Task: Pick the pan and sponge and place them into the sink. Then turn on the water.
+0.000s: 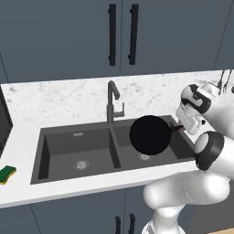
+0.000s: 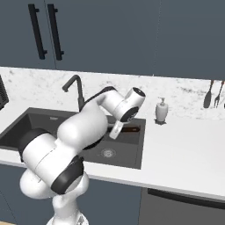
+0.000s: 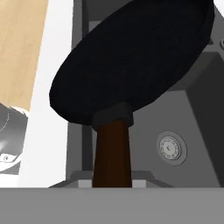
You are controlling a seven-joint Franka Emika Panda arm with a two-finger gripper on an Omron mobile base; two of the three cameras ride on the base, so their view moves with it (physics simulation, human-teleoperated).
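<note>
Sink (image 1: 59,137) rt basin: pan (image 1: 150,135) held above, pincer (image 1: 179,127) pinching handle; sponge (image 1: 7,173) on counter.

The robot is a glossy white arm (image 1: 192,192) of fat, rounded segments — smooth moulded shells with no cables or screws visible. Dark grey, near-black rings and round caps mark its joints, one large disc (image 1: 209,150) at the elbow and another (image 2: 66,176) low on the base column. The white gripper (image 1: 183,124) body is blocky, with dark trim near the wrist — markings cannot be made out.
</note>
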